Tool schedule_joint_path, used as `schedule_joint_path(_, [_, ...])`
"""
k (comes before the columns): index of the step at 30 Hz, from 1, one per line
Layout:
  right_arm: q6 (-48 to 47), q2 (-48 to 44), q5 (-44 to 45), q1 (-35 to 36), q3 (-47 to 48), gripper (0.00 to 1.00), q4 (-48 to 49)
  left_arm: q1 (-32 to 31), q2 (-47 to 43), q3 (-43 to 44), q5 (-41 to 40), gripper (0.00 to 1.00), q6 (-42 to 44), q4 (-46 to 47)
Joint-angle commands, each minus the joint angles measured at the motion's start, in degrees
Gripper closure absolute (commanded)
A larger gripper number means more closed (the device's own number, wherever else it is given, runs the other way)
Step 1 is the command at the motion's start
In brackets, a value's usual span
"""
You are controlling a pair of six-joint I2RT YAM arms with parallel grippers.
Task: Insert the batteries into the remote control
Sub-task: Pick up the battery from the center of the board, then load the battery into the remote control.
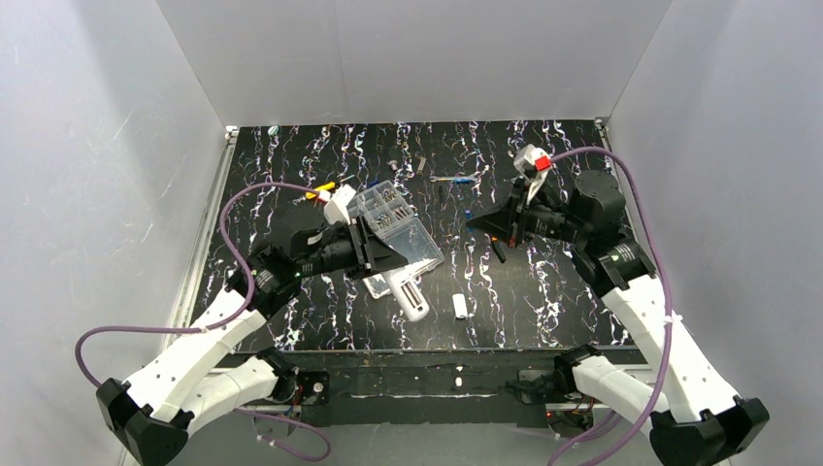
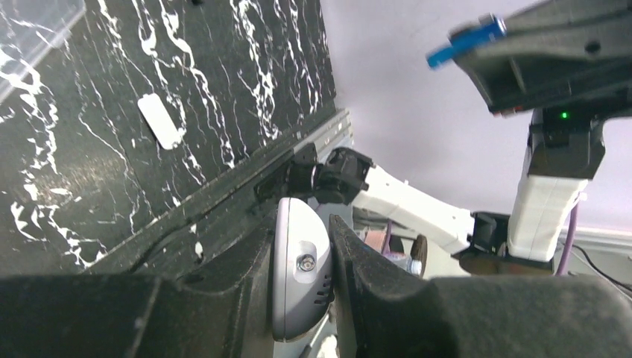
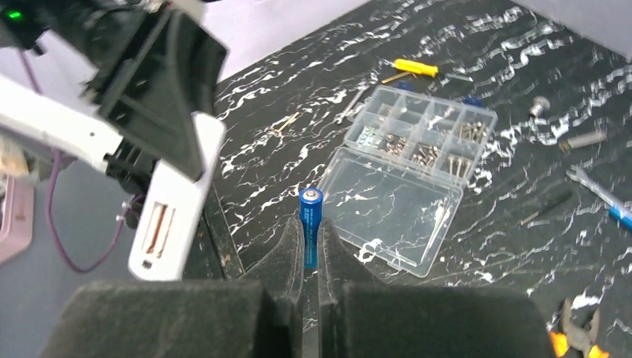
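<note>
**Worktop** [image 1: 543, 301]: black with white marbling, walled in white on three sides.

**Left gripper** [image 1: 386, 257]: raised left of centre, its fingers clamped on the remote control.

**Right gripper** [image 1: 477, 221]: raised right of centre, pointing at the left gripper, its fingers pinched on a battery.

**Compartment box** [image 3: 421, 134]: clear, lying open left of centre. Small metal parts fill its cells, and its lid [image 3: 391, 212] is folded flat towards the front edge.

**Remote control** [image 3: 175, 201]: white bar held clear of the worktop. Its free end slants down towards the front edge, and its long recess faces the right gripper.

**Pliers** [image 3: 574, 339]: orange handles, lying on the worktop, partly cut off in the right wrist view.

**Screwdriver** [image 3: 414, 67]: yellow handle, beyond the box towards the back-left corner.

**Cover piece** [image 1: 460, 306]: small, white, lying flat near the middle of the front edge.

**Battery** [image 3: 311, 224]: blue, its capped end sticking out past the right fingertips and well apart from the remote.
</note>
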Motion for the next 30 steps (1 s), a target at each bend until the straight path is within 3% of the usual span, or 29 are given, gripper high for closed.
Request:
schedule_joint_path(1, [-12.00, -3.63, -10.35, 0.11, 1.96, 0.99, -2.71, 1.15, -4.65, -4.93, -4.47, 1.00, -2.43, 8.81])
schedule_joint_path(5, [-23.42, -9.89, -16.64, 0.20, -4.01, 0.99, 2.28, 1.78, -6.53, -5.42, -3.92, 1.00, -0.47, 8.72])
schedule_joint_path(8, [-33.34, -15.26, -20.68, 0.20, -9.21, 0.99, 5.70, 1.85, -7.56, -6.48, 1.69, 1.00, 1.67, 17.20])
schedule_joint_path(17, [-39.45, -17.08, -21.62, 0.20, -8.41, 0.99, 0.93, 1.79, -6.30, -6.75, 8.58, 1.00, 5.67, 27.17])
schedule_joint_path(24, [-41.53, -15.92, -21.59, 0.20, -6.81, 0.99, -1.01, 1.82, -2.81, -7.16, 14.62, 1.00, 5.26, 40.11])
schedule_joint_path(30, [-45.61, -15.37, -21.72, 0.20, -5.50, 0.99, -5.46, 1.85, -2.40, -8.78, 14.03, 1.00, 9.51, 46.77])
